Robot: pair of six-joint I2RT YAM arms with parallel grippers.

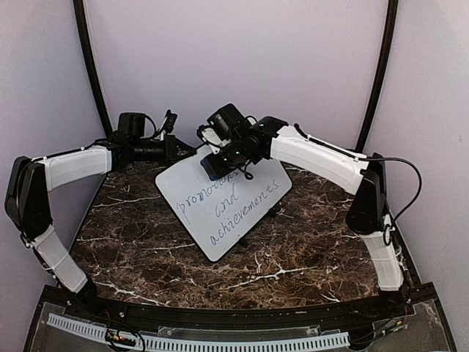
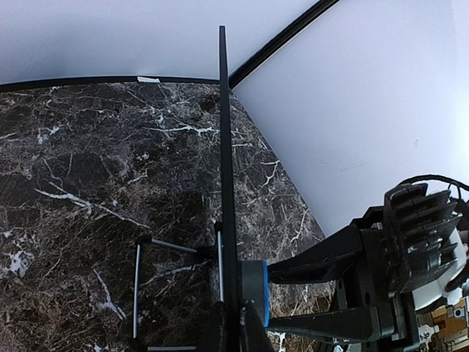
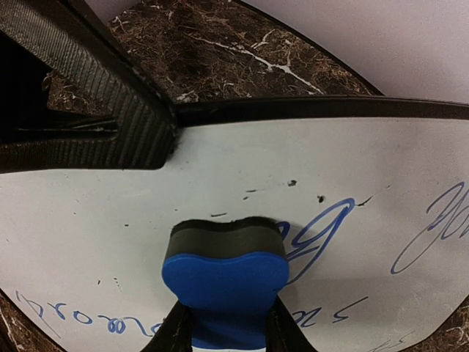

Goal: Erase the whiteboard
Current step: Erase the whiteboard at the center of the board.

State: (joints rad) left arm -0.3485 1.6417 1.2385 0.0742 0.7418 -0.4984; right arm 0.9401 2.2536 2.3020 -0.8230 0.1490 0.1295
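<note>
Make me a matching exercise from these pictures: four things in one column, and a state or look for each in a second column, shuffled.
Column one
1. whiteboard
2. eraser
3. left gripper
4. table

Column two
A. shut on the whiteboard's edge
B. dark marble with white veins
C. carries blue handwriting
D. blue, held by the right gripper against the whiteboard

Pairs: 1-C, 2-D, 3-A, 4-B
</note>
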